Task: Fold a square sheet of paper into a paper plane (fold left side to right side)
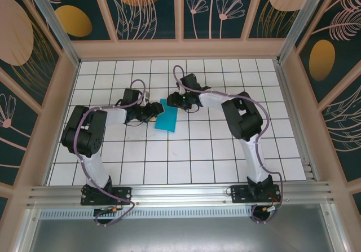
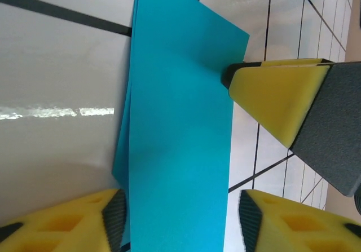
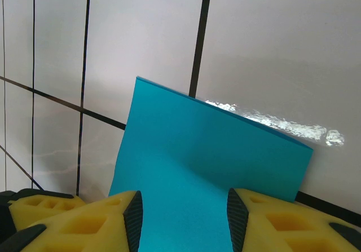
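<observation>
The square sheet of paper (image 1: 167, 119) is teal and lies folded double as a narrow rectangle on the white tiles at mid-table; it has no paper plane shape. My left gripper (image 1: 151, 110) sits at its left long edge. In the left wrist view the paper (image 2: 180, 122) runs between the open left gripper (image 2: 181, 221), with two layers showing at the left edge. My right gripper (image 1: 176, 101) is at the far short end. In the right wrist view the paper (image 3: 208, 162) bulges slightly between the open right gripper (image 3: 185, 221). A right finger (image 2: 276, 100) touches the paper's far corner.
The white gridded table (image 1: 225, 150) is walled by a wooden frame with patterned panels (image 1: 180, 49). Both arms reach in from their bases at the near aluminium rail (image 1: 180, 193), elbows out to the sides.
</observation>
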Robot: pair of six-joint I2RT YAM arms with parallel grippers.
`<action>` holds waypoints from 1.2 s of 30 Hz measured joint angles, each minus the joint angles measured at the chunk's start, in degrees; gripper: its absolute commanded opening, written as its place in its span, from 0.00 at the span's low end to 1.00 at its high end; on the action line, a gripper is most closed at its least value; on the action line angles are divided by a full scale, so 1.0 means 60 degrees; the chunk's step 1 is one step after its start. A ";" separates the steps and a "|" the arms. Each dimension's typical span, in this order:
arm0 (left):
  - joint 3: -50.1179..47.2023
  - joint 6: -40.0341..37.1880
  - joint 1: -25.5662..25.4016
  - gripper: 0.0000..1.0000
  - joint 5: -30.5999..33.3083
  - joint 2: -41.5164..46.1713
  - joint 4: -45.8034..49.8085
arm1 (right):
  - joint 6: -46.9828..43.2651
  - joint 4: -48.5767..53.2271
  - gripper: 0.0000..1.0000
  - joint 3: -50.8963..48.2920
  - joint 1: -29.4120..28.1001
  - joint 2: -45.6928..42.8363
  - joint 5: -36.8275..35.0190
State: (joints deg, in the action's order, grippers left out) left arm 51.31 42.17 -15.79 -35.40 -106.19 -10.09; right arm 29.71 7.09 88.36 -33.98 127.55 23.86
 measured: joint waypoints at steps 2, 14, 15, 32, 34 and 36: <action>0.0004 0.0015 -0.0007 0.43 0.0000 -0.0011 0.0004 | -0.0022 0.0000 0.47 0.0000 0.0000 0.0000 0.0000; -0.0022 0.0127 -0.0051 0.08 0.0080 -0.0007 -0.0011 | -0.0339 -0.0047 0.51 -0.0058 -0.0036 -0.0044 -0.0040; -0.0062 0.0171 -0.0073 0.07 0.0087 0.0000 -0.0040 | -0.0426 -0.0109 0.54 -0.0149 -0.0051 -0.0109 -0.0084; -0.0878 0.1683 -0.0750 0.02 0.0484 0.0685 -0.0583 | -0.3643 -0.2707 0.84 -0.7242 -0.2295 -0.6991 -0.2776; -0.0889 0.1792 -0.0783 0.02 0.0481 0.0703 -0.0612 | -0.4058 -0.2987 0.87 -0.7577 -0.3279 -0.6976 -0.3486; -0.0911 0.1854 -0.0801 0.02 0.0481 0.0743 -0.0641 | -0.4430 -0.3202 0.87 -0.7719 -0.3985 -0.6849 -0.4142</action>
State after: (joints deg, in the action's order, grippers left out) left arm 45.84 53.30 -20.60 -32.51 -101.73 -13.93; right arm 3.14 -12.12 42.04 -57.89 86.46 -0.99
